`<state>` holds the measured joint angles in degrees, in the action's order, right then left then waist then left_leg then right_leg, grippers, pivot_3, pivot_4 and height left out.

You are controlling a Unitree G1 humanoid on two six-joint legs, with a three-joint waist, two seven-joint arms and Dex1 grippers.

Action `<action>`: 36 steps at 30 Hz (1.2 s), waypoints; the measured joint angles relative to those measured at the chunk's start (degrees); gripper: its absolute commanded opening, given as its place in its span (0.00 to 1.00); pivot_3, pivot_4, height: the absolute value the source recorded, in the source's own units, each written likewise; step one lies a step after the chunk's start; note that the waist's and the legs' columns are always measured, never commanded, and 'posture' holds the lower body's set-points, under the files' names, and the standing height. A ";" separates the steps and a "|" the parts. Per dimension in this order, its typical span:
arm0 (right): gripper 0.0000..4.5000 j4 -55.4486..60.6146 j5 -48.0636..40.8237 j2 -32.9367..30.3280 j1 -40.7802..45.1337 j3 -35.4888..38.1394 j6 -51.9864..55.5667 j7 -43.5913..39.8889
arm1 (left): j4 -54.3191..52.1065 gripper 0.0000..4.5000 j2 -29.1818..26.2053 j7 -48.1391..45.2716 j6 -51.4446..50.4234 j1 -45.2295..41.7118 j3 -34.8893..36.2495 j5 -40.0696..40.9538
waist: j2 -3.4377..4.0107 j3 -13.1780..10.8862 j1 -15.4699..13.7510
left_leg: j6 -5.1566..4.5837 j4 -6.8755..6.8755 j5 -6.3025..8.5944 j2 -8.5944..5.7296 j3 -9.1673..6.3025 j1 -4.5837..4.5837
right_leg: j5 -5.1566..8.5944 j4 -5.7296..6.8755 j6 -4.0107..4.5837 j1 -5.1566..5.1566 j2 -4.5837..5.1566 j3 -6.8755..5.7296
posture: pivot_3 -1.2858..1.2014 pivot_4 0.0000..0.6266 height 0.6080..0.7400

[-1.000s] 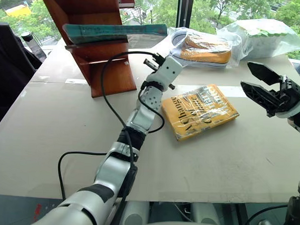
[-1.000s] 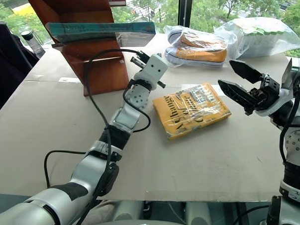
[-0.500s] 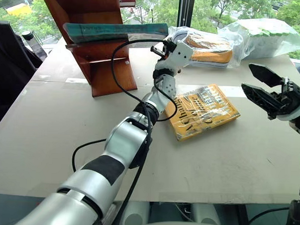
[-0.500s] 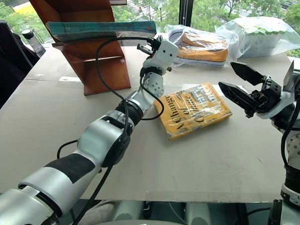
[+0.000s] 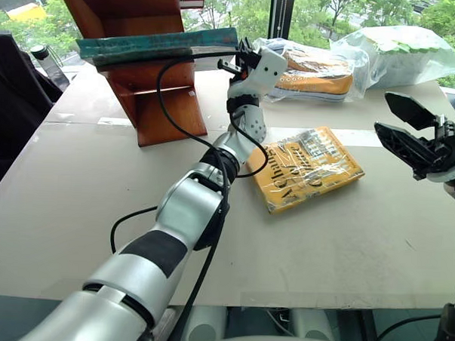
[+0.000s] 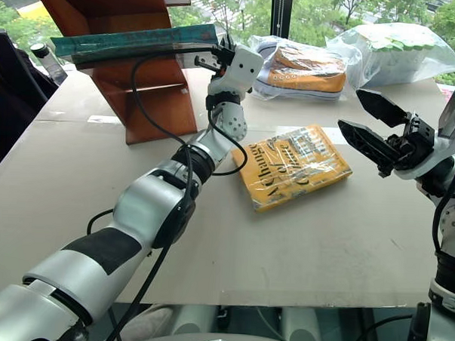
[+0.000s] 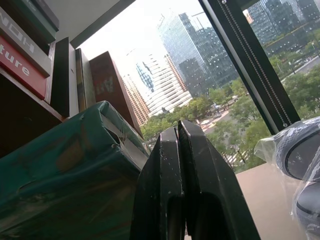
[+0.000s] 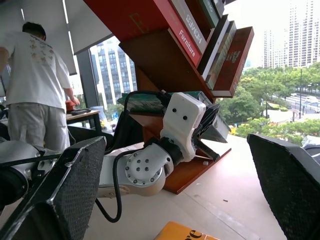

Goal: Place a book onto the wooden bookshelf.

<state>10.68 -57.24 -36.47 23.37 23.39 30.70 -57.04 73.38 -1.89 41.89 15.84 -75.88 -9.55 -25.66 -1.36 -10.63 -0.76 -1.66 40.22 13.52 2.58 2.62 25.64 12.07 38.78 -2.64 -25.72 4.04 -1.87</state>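
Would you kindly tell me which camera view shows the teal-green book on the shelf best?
The left eye view: the book shows along its full length on the wooden bookshelf. The right eye view shows much the same. The left wrist view shows just one wrapped corner; the right wrist view, a sliver behind the left gripper.

Grey table (image 5: pixel 75 209); window (image 5: pixel 325 12) behind, daylight, trees, towers outside.

1. The book (image 5: pixel 153 46), a large flat teal-green one in shiny clear wrap, is lying on a low shelf, its right end jutting past the shelf's edge.
2. The wooden bookshelf (image 5: pixel 151 110), glossy reddish-brown and slanted, is standing at the table's far left.
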 measured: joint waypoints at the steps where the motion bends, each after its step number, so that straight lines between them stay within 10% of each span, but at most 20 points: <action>1: 1.00 0.00 -0.26 0.00 0.18 -0.03 0.28 -0.08 | 0.00 0.01 0.06 0.46 -0.45 0.00 0.00 0.01 | 0.00 0.00 0.02 | 0.00 0.00 0.00 0.00 0.00 0.00 | 0.00 0.00 0.00 0.00 0.00 0.00 | 0.52 0.24 0.64; 18: 1.00 0.00 -0.71 -0.02 0.53 -0.18 0.35 -0.25 | 0.50 0.01 1.73 -2.35 -3.08 2.68 -0.06 0.68 | 0.00 0.00 0.45 | 0.00 0.00 0.00 0.00 -0.01 0.02 | 0.00 0.01 0.00 -0.01 0.00 -0.01 | 0.52 0.24 0.64; 26: 1.00 1.12 2.63 -0.80 -5.52 -0.48 -1.14 -2.31 | -10.04 0.01 2.87 -29.94 -1.33 13.43 3.19 11.49 | 0.03 0.01 -0.02 | 0.01 0.02 0.00 -0.01 -0.05 0.05 | -0.01 0.00 0.01 -0.01 0.02 -0.03 | 0.52 0.24 0.64; 36: 1.00 -0.96 8.14 -1.06 -16.50 -0.06 -6.20 -6.58 | -88.04 0.95 -22.69 -66.23 -42.02 60.81 10.12 32.92 | 0.16 0.07 1.71 | 0.02 0.00 -0.01 0.19 -0.01 -0.22 | 0.01 0.14 0.06 0.09 -0.06 0.05 | 0.52 0.24 0.64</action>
<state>9.71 -49.10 -37.53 6.87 23.33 24.50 -63.62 -14.66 -24.58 -24.33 -26.18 -15.07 0.57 7.26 -1.20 -10.56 0.95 -1.64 40.22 13.51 2.77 2.62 25.42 12.08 38.92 -2.58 -25.63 3.98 -1.82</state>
